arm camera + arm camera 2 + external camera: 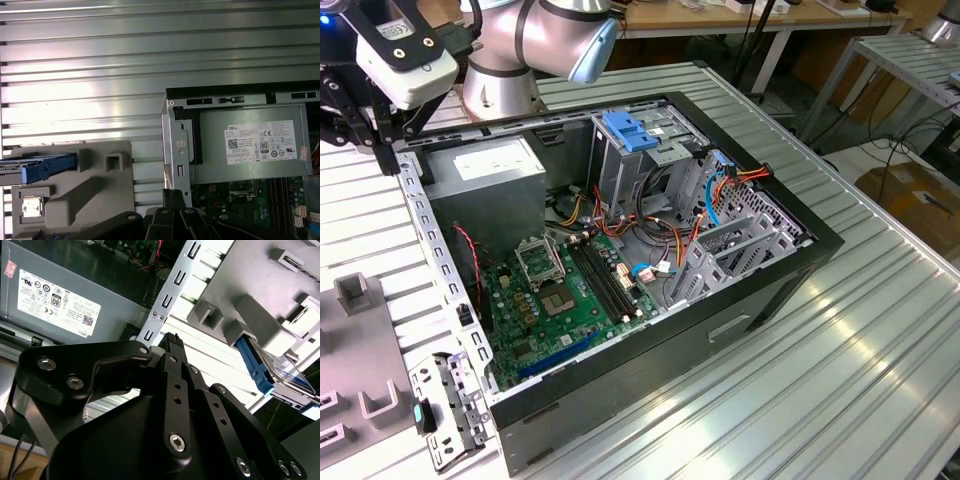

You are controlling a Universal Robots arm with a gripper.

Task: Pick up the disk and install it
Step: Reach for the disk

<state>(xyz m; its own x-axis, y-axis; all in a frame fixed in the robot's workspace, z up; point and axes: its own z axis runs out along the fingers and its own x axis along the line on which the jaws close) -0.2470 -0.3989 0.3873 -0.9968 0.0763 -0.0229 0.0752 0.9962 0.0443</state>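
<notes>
At the exterior view's left, a grey moulded fixture (370, 350) lies flat on the ribbed metal counter (840, 380), just beside the open computer case (620, 390). In the first wrist view the disk (50, 167) rests in a slot at the fixture's outer end, away from the case, with its blue side rail showing. In the second wrist view the blue rail edges a pale face that looks tilted. How steeply it leans I cannot tell.

The black fingers (172, 342) are pressed together with nothing between them. They hang over the case's perforated metal rim (167, 295), between the fixture and the power supply (75, 285). The disk is apart from them and untouched, and most of the fixture lies between it and the tips. In the first wrist view the tips sit just above that rim, beside the power supply's white sticker.

Further toward the exterior view's right, the robot arm (535, 40) rises behind the case. Inside the case are the grey power supply, then the green motherboard (570, 300). After those comes the metal drive cage (650, 165), topped by a blue plastic latch (628, 130), with orange and blue cables (720, 185) trailing past it.
</notes>
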